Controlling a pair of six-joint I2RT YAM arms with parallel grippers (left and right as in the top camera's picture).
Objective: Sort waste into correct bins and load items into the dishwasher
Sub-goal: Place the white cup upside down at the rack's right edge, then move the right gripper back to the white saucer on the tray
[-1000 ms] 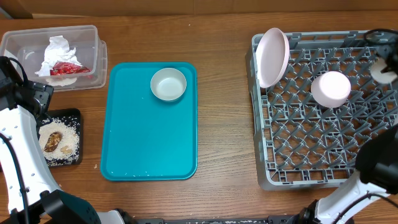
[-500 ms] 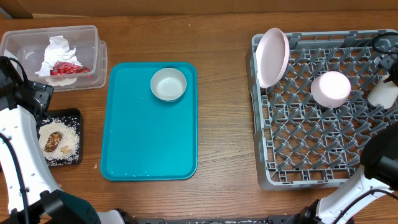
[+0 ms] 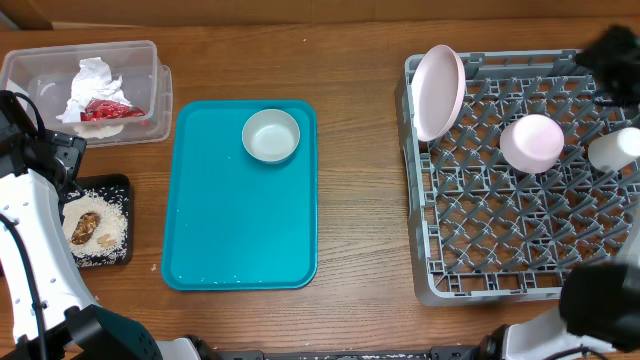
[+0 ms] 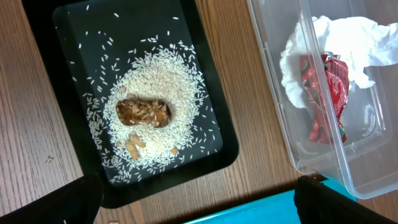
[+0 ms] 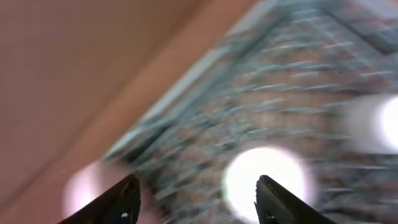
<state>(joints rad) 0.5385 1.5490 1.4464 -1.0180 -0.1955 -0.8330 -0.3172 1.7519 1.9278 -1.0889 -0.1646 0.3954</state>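
Partly open, right tool (image 5: 196, 183) empty.

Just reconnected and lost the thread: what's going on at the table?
Both grippers are empty. The left gripper hangs open over the shallow black tray of loose rice and the clear plastic tub holding a crumpled white napkin and red wrapper. The right gripper, open, is over the square grey plastic dish rack, which holds the pale pink round plate, white round dish and small white cup. Only the pale grey bowl sits unloaded on the teal tray.
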